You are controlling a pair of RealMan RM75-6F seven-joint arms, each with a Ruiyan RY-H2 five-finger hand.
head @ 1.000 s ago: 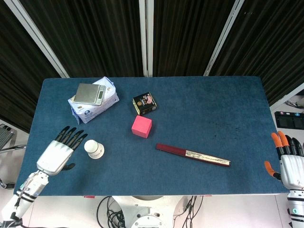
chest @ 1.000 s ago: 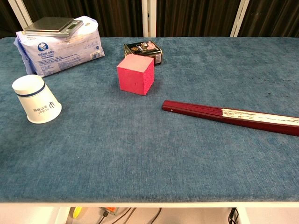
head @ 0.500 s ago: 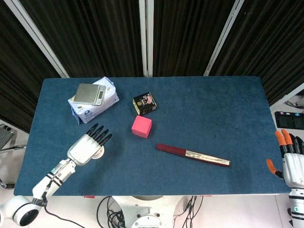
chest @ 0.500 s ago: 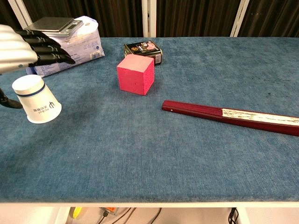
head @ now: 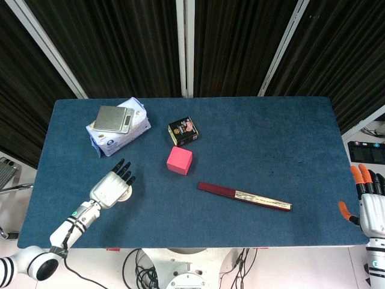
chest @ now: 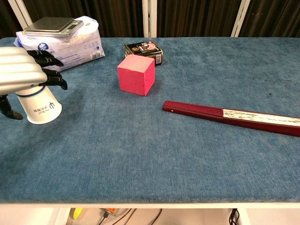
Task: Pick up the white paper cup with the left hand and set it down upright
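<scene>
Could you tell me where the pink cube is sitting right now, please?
The pink cube sits left of the table's centre in the head view, just in front of the small black tin and behind the folded fan.

At the left edge of the frame the left hand (chest: 22, 71) lies over the top of the white paper cup (chest: 39, 104), its dark fingers (chest: 52, 79) curling down over the cup's far side and the thumb low at its near side. Whether the fingers actually press the cup is hard to tell from here. The cup stands mouth-down on the blue table (chest: 154, 154). In the upper left a white packet (chest: 70, 46) carries a small scale (chest: 50, 24). Near centre top sits a pink cube (chest: 136, 75), with a black tin (chest: 143, 50) just behind it. A dark red folded fan (chest: 232, 117) lies at the right, running off the frame.
</scene>
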